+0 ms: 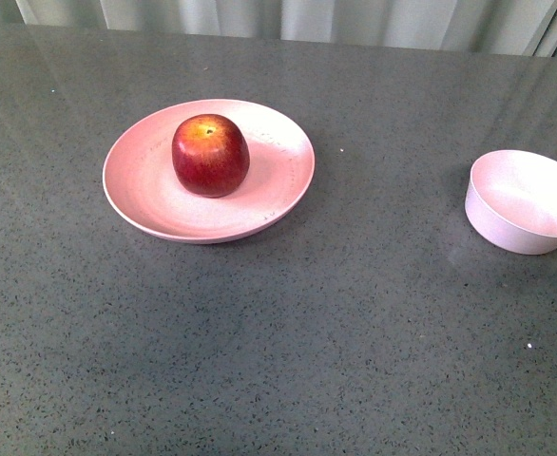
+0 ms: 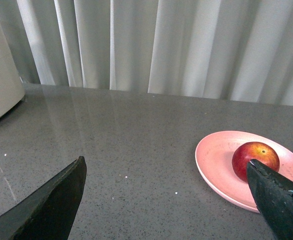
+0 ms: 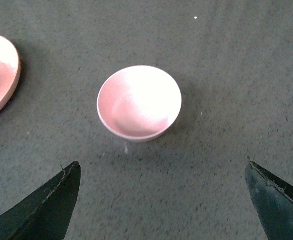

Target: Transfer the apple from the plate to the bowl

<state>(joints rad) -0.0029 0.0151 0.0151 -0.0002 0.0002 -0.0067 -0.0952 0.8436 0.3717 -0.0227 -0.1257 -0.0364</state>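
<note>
Front view showed the apple (image 1: 210,155) sitting stem-dimple up on the plate (image 1: 145,195), slightly toward the plate's far side, with bare pink surface all around it. Open speckled grey table (image 1: 307,342) surrounded the plate's rim on every side. The bowl (image 1: 508,226) stood well apart to the plate's right, open side up. Beyond the plate, pale curtains (image 1: 307,19) hung behind the table's far edge. In the left wrist view, the left gripper (image 2: 165,161) hung high above the table with its dark fingers (image 2: 51,205) spread wide, gripping nothing; one fingertip hid part of the plate but did not touch it. In the right wrist view, the right gripper (image 3: 162,164) hovered near the bowl, away from the plate, its fingers (image 3: 41,210) also spread wide, holding and touching nothing.
</note>
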